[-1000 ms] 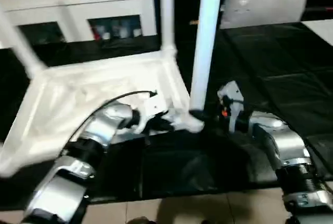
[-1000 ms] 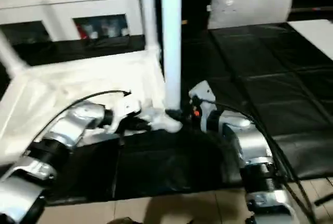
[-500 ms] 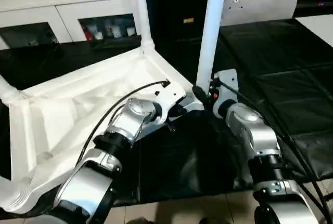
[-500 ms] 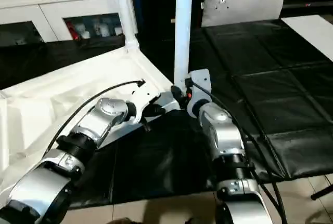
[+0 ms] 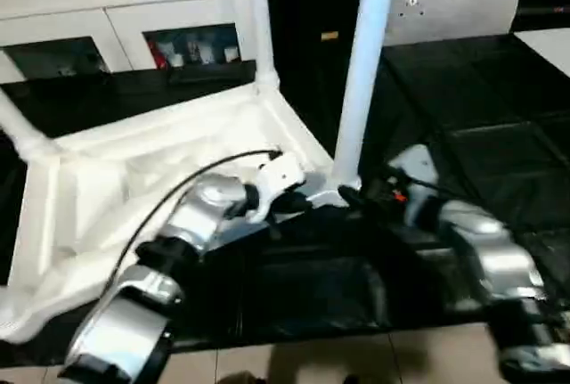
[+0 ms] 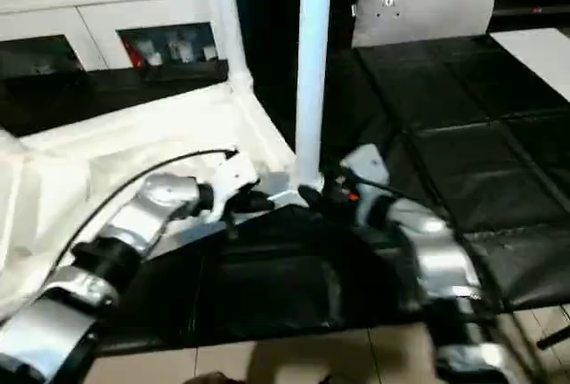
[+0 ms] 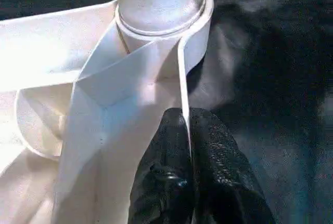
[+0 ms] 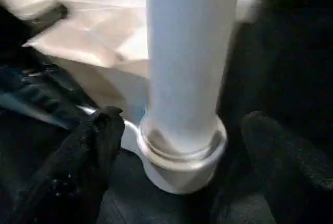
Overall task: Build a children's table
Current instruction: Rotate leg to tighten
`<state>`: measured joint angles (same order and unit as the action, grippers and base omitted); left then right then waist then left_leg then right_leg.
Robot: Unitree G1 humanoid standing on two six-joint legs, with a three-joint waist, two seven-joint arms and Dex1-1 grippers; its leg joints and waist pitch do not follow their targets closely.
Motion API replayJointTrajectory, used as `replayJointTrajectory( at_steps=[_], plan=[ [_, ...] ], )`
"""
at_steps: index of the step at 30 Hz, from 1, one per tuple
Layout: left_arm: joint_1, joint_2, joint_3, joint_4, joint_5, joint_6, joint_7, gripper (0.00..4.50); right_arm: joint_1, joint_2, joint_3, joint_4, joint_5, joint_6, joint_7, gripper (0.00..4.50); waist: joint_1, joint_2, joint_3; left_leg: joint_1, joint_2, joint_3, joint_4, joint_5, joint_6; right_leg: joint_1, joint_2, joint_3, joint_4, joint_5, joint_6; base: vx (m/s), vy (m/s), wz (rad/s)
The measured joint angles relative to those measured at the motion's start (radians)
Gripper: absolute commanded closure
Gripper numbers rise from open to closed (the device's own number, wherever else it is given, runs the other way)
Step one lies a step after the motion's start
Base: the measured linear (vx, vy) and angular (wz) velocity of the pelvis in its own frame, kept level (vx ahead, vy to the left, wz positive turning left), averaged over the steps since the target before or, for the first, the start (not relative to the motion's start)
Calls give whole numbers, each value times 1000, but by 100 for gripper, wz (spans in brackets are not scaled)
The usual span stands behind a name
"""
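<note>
Both silver forearms reach forward and inward, their wrists nearly meeting. The left gripper [image 7: 187,146] has its two black fingers pressed together, pinching a thin white edge between them. The right gripper [image 8: 179,156] has its fingers [image 8: 93,146] spread wide apart, seemingly touching nothing, though that arm looks blurred from above.

The white tabletop [image 5: 134,179] lies upside down on black mats [image 5: 463,108], with 3 legs [image 5: 363,63] upright. The left gripper [image 5: 298,203] seems to pinch its near rim.
</note>
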<state>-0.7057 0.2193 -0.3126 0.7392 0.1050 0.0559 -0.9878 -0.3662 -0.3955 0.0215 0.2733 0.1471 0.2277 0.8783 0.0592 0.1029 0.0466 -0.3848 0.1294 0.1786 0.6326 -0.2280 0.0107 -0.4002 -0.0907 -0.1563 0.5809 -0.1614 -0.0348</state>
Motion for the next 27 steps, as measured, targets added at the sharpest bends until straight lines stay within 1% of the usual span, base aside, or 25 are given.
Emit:
replayJointTrajectory(
  at_steps=[2, 5, 8, 9, 11, 12, 14, 15, 16, 17, 18, 20, 22, 25, 26, 27],
  plan=[
    [3, 16, -10, -1, -2, -30, -38, 450, 0, -39, 8, 0, 10, -7, 63, 8, 6, 0, 0, 0, 0, 0, 0, 0, 0, 0, 0, 0, 0, 0, 0, 0, 0, 0],
    [15, 67, -32, -8, -13, -106, -143, 450, -17, -91, 35, 27, 12, -42, 171, 8, 16, 0, 0, -1, 0, 0, 0, 0, 0, -1, 0, 0, 0, 0, 0, 0, 0, 0],
    [31, 97, -46, -29, -22, -146, -226, 450, -49, -120, 39, 55, 13, -71, 238, 8, 34, 0, 0, -1, 0, 0, 0, 0, 0, -1, 0, 0, 0, 0, 0, 0, 0, 0],
    [31, 106, -51, -34, -22, -151, -245, 450, -56, -123, 47, 55, 16, -74, 267, 8, 37, 0, 0, -1, 0, 0, 0, 0, 0, -1, 0, 0, 0, 0, 0, 0, 0, 0],
    [32, 121, -61, -45, -23, -167, -287, 450, -58, -132, 61, 54, 42, -71, 331, 8, 45, -1, 0, -1, 0, 1, 0, 0, 0, -1, 0, 0, 0, 0, 0, 0, 0, 0],
    [33, 125, -67, -49, -25, -176, -304, 450, -57, -137, 69, 54, 51, -65, 358, 35, 49, -2, 1, -1, 0, 1, 0, 0, 0, -1, 0, 0, 0, 0, 0, 0, 0, 0],
    [41, 135, -79, -61, -34, -197, -342, 450, -57, -150, 87, 54, 57, -63, 409, 44, 58, -2, 0, -1, 0, 1, 0, 0, 1, -1, 0, 1, 1, 0, 0, 0, 0, 0],
    [45, 140, -80, -68, -39, -204, -356, 450, -58, -152, 95, 54, 62, -63, 430, 49, 60, -3, 1, -1, 0, 2, 0, 0, 1, -1, 0, 1, 1, 0, 0, 0, 0, 0],
    [47, 145, -83, -69, -43, -210, -366, 450, -58, -152, 103, 54, 67, -63, 444, 63, 60, -4, 1, -1, 0, 2, 0, 0, 1, -1, 0, 1, 1, 0, 0, 0, 0, 0],
    [51, 153, -88, -80, -46, -213, -382, 450, -58, -151, 107, 56, 78, -61, 462, 63, 61, -4, 1, -1, 0, 2, 1, 0, 1, -2, -1, 1, 2, 0, 0, 0, 0, 0],
    [58, 159, -90, -91, -48, -214, -393, 450, -58, -150, 108, 57, 82, -59, 479, 87, 61, -4, 1, -1, 0, 2, 1, 0, 0, -2, -1, 1, 2, 0, 0, 0, 0, 0],
    [68, 165, -93, -105, -51, -215, -405, 450, -57, -149, 114, 61, 91, -51, 509, 91, 61, -4, 1, 0, 0, 2, 1, 0, 0, -2, -1, 1, 3, 0, 0, 0, 0, 0],
    [68, 165, -96, -108, -51, -215, -411, 450, -57, -146, 120, 61, 96, -41, 523, 121, 62, -4, 1, 0, 0, 2, 1, 0, 0, -2, -1, 1, 3, 0, 0, 0, 0, 0],
    [68, 161, -98, -108, -50, -215, -416, 450, -58, -136, 138, 61, 101, -33, 537, 141, 64, -5, 1, 0, 0, 2, 1, 0, 0, -2, -1, 1, 3, 0, 0, 0, 0, 0],
    [67, 157, -99, -108, -50, -215, -416, 450, -58, -130, 144, 61, 105, -31, 542, 152, 67, -5, 1, 0, 0, 2, 1, 0, 0, -2, -1, 1, 3, 0, 0, 0, 0, 0],
    [67, 154, -99, -108, -50, -215, -417, 450, -58, -127, 146, 61, 110, -28, 548, 174, 70, -5, 1, 0, 0, 2, 1, 0, 0, -2, -1, 1, 3, 0, 0, 0, 0, 0]
  ],
)
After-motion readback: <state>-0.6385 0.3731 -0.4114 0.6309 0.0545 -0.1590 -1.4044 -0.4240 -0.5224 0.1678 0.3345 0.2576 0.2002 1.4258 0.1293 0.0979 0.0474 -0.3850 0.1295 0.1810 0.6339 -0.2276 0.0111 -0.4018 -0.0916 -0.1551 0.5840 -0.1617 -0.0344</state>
